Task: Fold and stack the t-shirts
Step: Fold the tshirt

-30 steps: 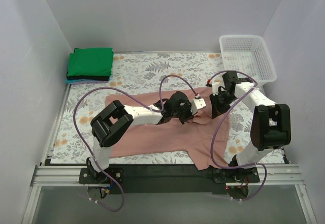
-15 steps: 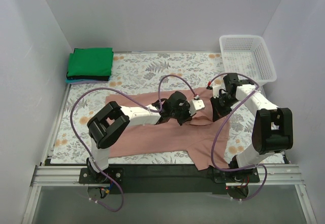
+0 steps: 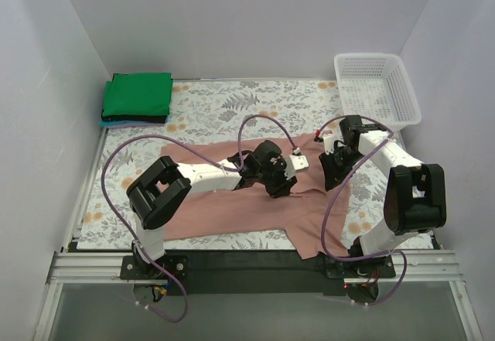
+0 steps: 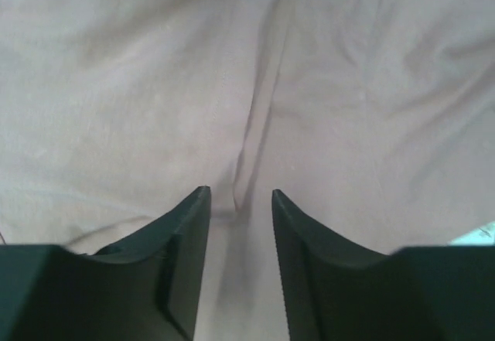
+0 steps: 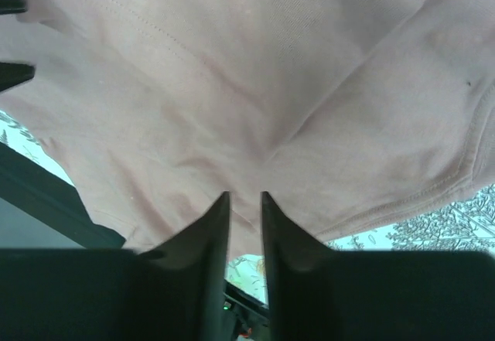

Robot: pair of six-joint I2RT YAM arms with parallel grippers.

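Observation:
A dusty pink-brown t-shirt [image 3: 224, 209] lies spread on the near half of the table, and one part hangs over the front edge. My left gripper [image 3: 276, 189] stands over its middle. In the left wrist view its jaws [image 4: 240, 194] are open, a crease of the t-shirt [image 4: 255, 109] running between them, nothing gripped. My right gripper [image 3: 331, 179] is at the shirt's right side. Its jaws [image 5: 244, 196] stand narrowly open, with a pucker of the t-shirt [image 5: 255, 86] at their tips. A bright green folded t-shirt [image 3: 138, 95] tops a stack at the back left.
A white mesh basket [image 3: 377, 86] stands at the back right corner. The floral table cloth [image 3: 216, 109] covers the table, and it shows past the shirt's hem [image 5: 464, 209] in the right wrist view. White walls close in the left, the right and the back.
Both grippers went from shut to open, letting go of the pink-brown t-shirt. Both drew slightly toward the near edge, and the bunched cloth between them has settled lower.

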